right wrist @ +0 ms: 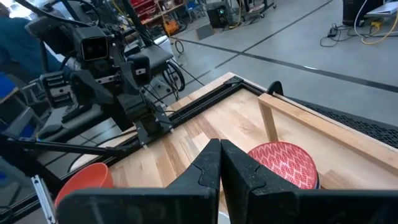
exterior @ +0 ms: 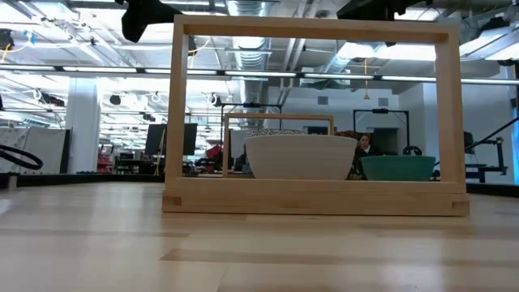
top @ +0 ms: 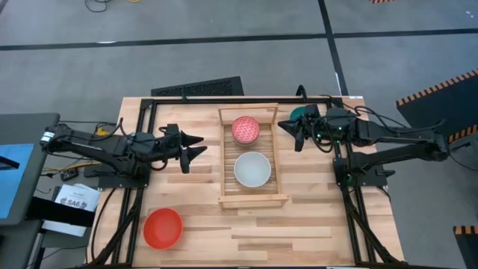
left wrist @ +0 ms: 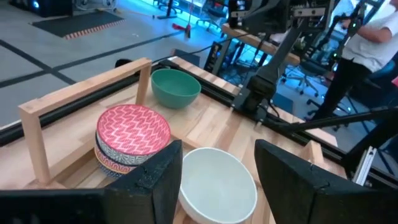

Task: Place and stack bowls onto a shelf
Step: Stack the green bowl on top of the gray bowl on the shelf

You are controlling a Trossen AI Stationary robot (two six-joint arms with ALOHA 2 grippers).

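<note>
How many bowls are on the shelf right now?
3 visible: the white bowl alone, and the pink patterned bowl stacked on a blue-patterned bowl. More may hide within that stack.

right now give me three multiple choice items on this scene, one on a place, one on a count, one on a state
1. Where is the teal bowl?
A. on the table just outside the shelf's far right corner
B. inside the white bowl
C. at the table's near left corner

2. How many bowls or bowl stacks rest on the shelf?
A. none
B. two
C. four

3. How does the right tool stand?
A. open wide
B. shut, holding nothing
C. shut on the red bowl

Answers: 1 A, it sits beside the far rail; 2 B, the pink patterned stack and the white bowl; 3 B, its fingers meet with nothing between.
</note>
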